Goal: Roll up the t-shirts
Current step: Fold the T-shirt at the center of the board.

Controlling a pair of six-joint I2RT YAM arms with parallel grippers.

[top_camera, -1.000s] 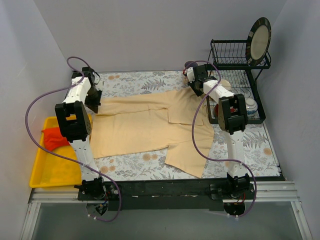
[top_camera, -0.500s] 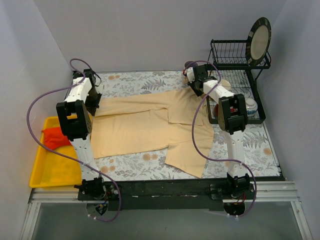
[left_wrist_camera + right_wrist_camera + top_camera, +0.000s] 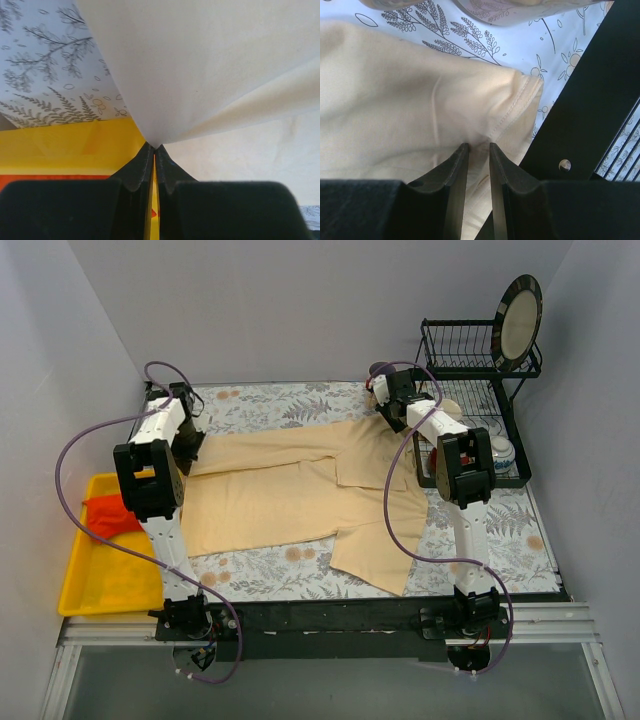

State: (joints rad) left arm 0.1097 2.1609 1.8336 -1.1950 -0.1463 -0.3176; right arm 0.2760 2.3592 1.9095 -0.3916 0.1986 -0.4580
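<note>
The t-shirt [image 3: 300, 490] is spread flat on the floral table cover [image 3: 270, 405] in the middle of the top view, its long axis running from left to right of the frame. Only the far left corner is taken. The upper-left end lies under the left gripper [image 3: 188, 440] and the upper-right end under the right gripper [image 3: 383, 405], so each arm is nearest its own end.

In the left wrist view the jaws of the left gripper [image 3: 154, 150] are closed tight on a pinch of cloth [image 3: 200, 75], which is drawn up from the tips in a taut tent. The yellow tray [image 3: 75, 145] is seen just behind.

In the right wrist view the right gripper [image 3: 479, 147] is nearly closed, with a fold near a stitched hem lying loose under the narrow gap. The black base of the dish rack [image 3: 580, 100] lies close to the right.

Both arms are stretched well forward, elbows raised and wrists bent down to the cloth. Judging from this, the roll is to be drawn from the far edge toward the bottom of the frame, across the long axis.
</note>
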